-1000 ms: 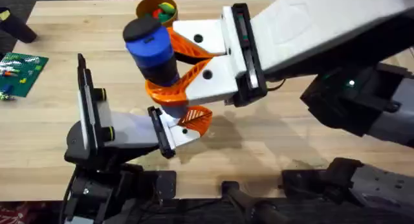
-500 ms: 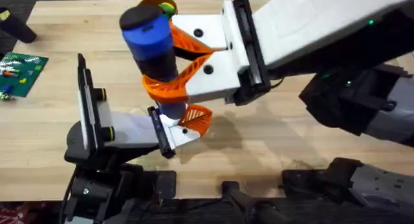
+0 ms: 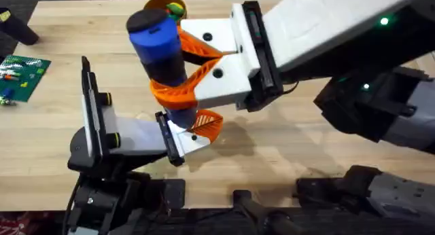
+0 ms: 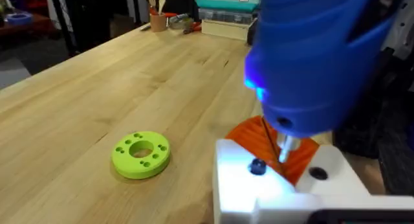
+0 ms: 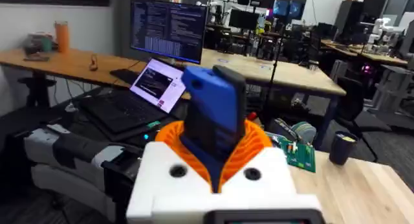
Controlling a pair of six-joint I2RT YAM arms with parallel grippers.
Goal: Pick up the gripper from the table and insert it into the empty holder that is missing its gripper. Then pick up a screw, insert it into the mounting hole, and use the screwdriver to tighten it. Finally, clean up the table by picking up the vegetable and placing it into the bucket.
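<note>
The screwdriver (image 3: 160, 55) is standing almost straight up, and we see it held by the right gripper (image 3: 178, 70). Its orange ribbed jaws are squeezed tight around the blue body. The black cap is on top. In the left wrist view the pale tip (image 4: 286, 146) points down, right beside a small dark screw (image 4: 257, 166) that sits on the white holder (image 4: 284, 188). A blue light glows on the side of the screwdriver there.

The small orange gripper (image 3: 206, 124) is already in the holder (image 3: 183, 140), just under the screwdriver. The holder's black end plate sits near the middle of the counter (image 3: 272, 143).

The left gripper (image 3: 92, 119) stays low at the near left of the counter, with the holder as part of it. We cannot tell if its jaws are open or closed.

The yellow-orange bucket (image 3: 164, 5) is at the far edge of the counter, behind the screwdriver, with something red and green inside. A bright green ring (image 4: 141, 153) lies flat on the wood near the holder.
</note>
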